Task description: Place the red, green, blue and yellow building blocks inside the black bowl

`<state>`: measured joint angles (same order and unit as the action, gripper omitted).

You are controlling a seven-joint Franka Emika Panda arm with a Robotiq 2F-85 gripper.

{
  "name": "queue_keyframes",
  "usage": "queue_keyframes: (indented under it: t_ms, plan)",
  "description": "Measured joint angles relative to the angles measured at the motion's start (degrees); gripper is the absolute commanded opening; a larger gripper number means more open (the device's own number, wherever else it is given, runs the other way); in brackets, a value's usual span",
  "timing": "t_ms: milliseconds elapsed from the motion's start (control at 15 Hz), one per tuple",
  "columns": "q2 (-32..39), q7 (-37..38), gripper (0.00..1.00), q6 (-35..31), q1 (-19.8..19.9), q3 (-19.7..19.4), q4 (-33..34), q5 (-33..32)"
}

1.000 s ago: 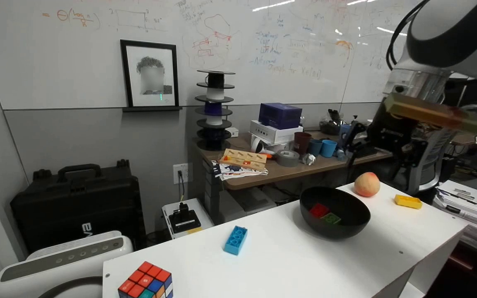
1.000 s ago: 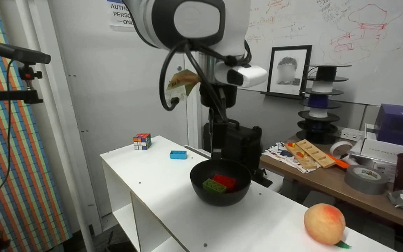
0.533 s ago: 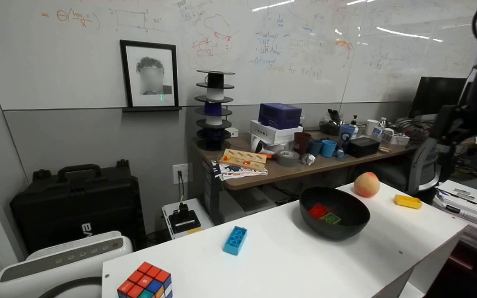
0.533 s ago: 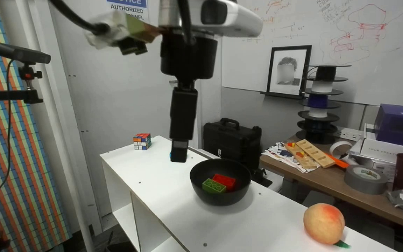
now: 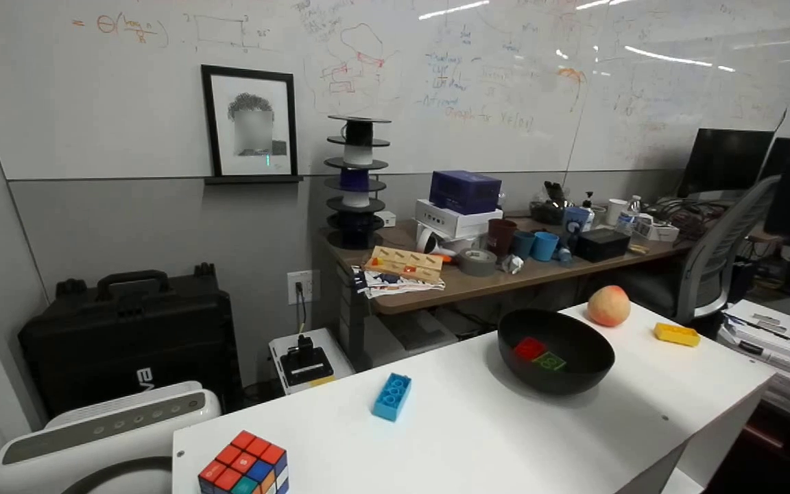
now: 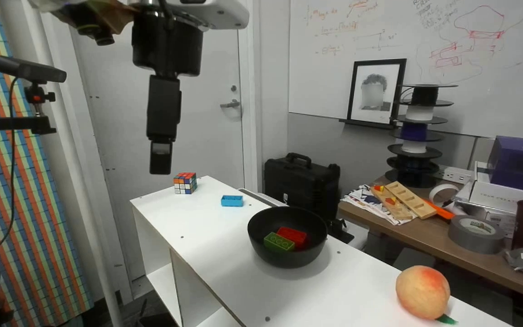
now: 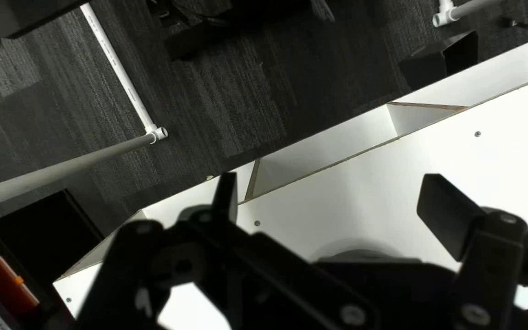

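The black bowl [image 5: 577, 374] stands on the white shelf top, also in an exterior view [image 6: 284, 262]. A red block [image 5: 529, 348] and a green block [image 5: 550, 361] lie inside it; both show in an exterior view, red [image 6: 292, 236] and green [image 6: 279, 242]. The blue block [image 5: 391, 396] lies on the shelf top, also here [image 6: 232, 200]. The yellow block [image 5: 676, 334] lies beyond the bowl near the peach. My gripper [image 7: 337, 201] is open and empty, raised above the shelf's side; it also shows in an exterior view [image 6: 160, 156]. The wrist view shows only the bowl's edge [image 7: 365, 253].
A Rubik's cube [image 6: 185, 183] sits at one end of the white shelf top [image 6: 216, 240]. A peach [image 5: 608, 306] lies between bowl and yellow block. A cluttered brown desk [image 5: 429, 295] stands behind. A white pole [image 7: 108, 153] rises beside the shelf.
My gripper has moved away from the bowl's area, leftward in an exterior view and almost out of the frame at right in an exterior view. The blocks and bowl have not moved.
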<state>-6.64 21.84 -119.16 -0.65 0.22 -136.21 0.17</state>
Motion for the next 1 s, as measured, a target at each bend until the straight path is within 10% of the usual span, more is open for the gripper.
queue_keyframes:
  t_ms: [533,1000]
  plan:
    - [0.3,-0.3,1.0,-0.3,1.4,-1.0,0.0,0.0]
    - [14.9,11.9,1.0,-18.6,-1.6,2.7,6.1,-1.7]
